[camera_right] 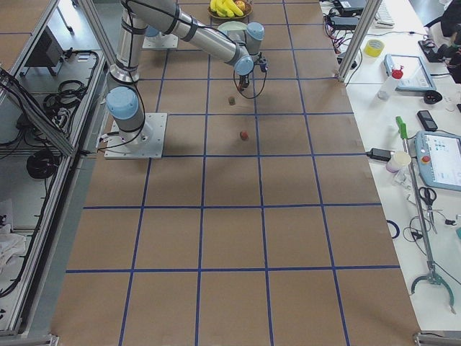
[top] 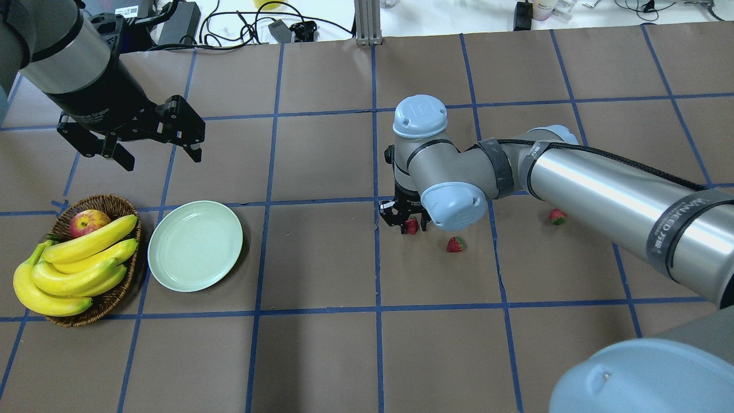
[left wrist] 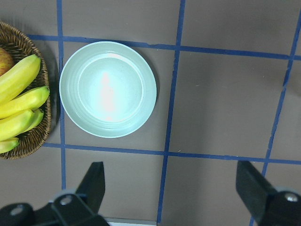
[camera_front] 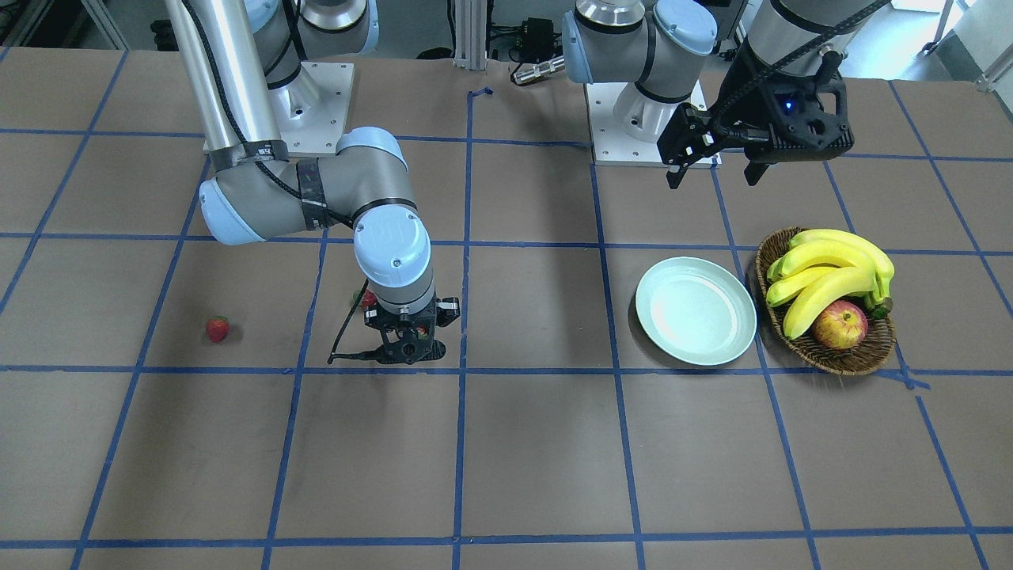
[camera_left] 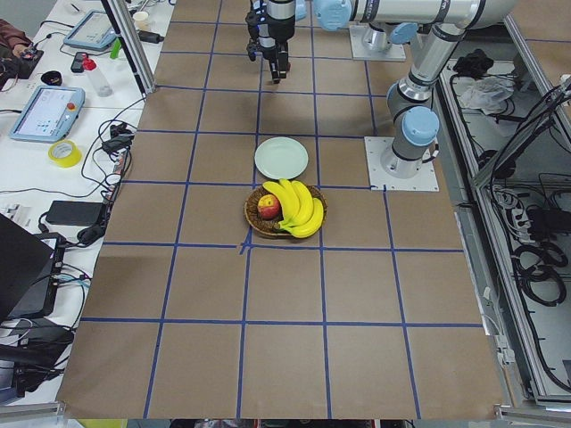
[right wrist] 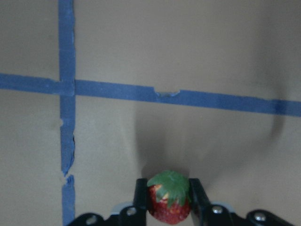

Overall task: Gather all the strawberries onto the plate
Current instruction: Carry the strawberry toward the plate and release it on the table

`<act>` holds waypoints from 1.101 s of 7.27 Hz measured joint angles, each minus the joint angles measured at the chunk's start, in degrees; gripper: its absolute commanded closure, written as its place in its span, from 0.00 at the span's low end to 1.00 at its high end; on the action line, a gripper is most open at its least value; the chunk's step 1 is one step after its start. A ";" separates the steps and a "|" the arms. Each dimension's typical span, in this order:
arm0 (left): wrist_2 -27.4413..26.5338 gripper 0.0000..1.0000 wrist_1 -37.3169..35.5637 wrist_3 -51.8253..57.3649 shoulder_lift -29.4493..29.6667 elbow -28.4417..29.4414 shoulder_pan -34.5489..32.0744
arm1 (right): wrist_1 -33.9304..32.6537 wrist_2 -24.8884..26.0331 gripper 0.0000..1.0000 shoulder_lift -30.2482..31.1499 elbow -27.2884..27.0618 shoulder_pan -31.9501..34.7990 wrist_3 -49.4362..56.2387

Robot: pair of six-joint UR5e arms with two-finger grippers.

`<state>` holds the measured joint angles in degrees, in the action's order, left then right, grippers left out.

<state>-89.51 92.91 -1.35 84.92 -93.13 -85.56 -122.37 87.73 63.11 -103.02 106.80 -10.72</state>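
On the right half of the table [top: 321, 355], the right gripper [right wrist: 168, 194] points straight down, its fingers [right wrist: 140, 197] pinching the first strawberry [right wrist: 168, 206] from both sides, green top towards the wrist cam. Can't tell whether the berry is off the surface.

The second strawberry [top: 456, 245] lies on the table near the gripper, on the robot's side of it. The third strawberry [top: 557, 216] lies further out to the right, beside the right arm's forearm in the overhead view and well apart from the other two.

The plate [top: 172, 275] sits on the left half, well apart from all three berries. Just beside it is a wicker basket [top: 109, 298] with bananas [top: 74, 269] and an apple [top: 89, 222].

The left gripper [top: 163, 162] hangs in the air above the table, beyond the plate and basket. Its fingers [left wrist: 95, 181] are spread wide and carry nothing, and its wrist cam looks down at the plate.
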 measured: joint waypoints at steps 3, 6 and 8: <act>0.65 0.00 0.06 -0.06 0.03 -0.05 0.10 | 0.06 -1.98 0.89 0.37 1.26 0.03 -2.57; 0.57 0.00 -0.33 0.09 -0.06 0.05 0.13 | -2.77 -14.58 0.88 0.12 3.64 0.53 -4.45; 0.58 0.00 -0.42 0.36 0.10 0.01 0.29 | -7.94 -18.00 0.88 -1.50 3.75 4.01 -7.25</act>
<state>-88.93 92.49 -0.99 85.02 -93.12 -85.27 -130.30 69.72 61.61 -99.28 110.81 -17.97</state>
